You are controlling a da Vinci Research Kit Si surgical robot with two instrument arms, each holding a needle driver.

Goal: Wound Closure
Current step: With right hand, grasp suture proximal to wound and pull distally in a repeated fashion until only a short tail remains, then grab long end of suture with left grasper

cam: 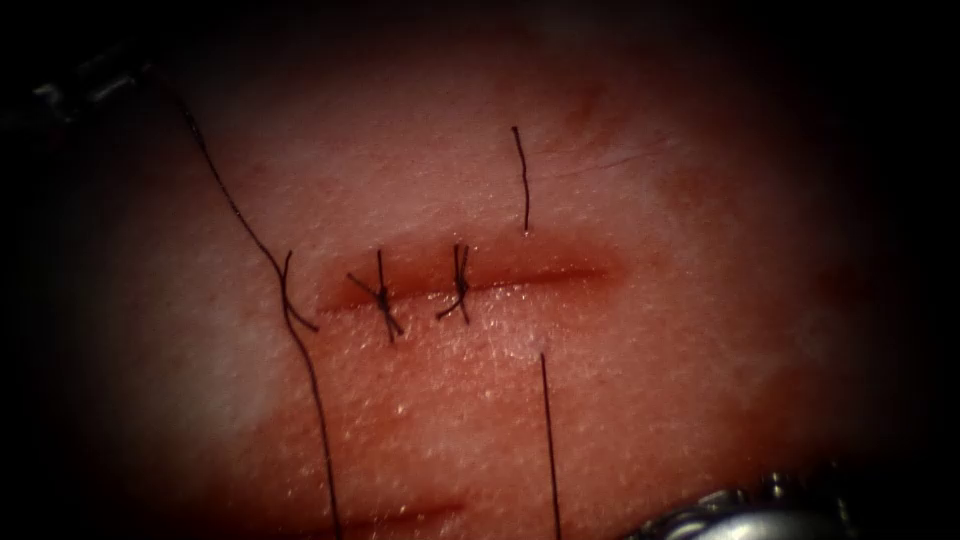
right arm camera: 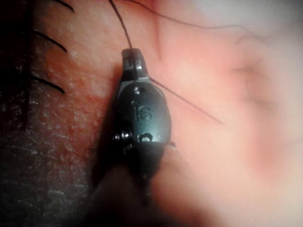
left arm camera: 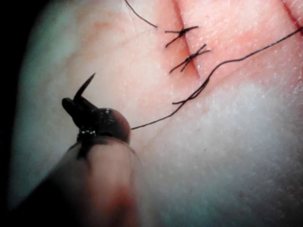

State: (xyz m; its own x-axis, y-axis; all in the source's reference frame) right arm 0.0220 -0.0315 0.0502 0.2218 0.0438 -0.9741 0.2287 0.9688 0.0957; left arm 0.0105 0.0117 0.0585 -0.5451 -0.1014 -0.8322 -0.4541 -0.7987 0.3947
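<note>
The tissue (cam: 640, 380) has a level cut (cam: 560, 272) with two knotted stitches (cam: 382, 296) on its left part. Right of them, a thread crosses under the cut. Its short tail (cam: 521, 180) lies above the cut and its long part (cam: 548, 440) runs down below it. My left tool (left arm camera: 75, 105) is shut on the curved needle (left arm camera: 86, 85) near its middle, off the tissue, with the point free. My right tool (right arm camera: 130, 53) is shut on the thread (right arm camera: 120, 23). Its wrist (cam: 745, 510) sits at the lower right edge.
Another long run of thread (cam: 300, 350) trails from the dark upper left, past the cut's left end, and down off the frame. The tissue around the cut is reddened. A second shallow mark (cam: 420, 515) lies near the lower edge.
</note>
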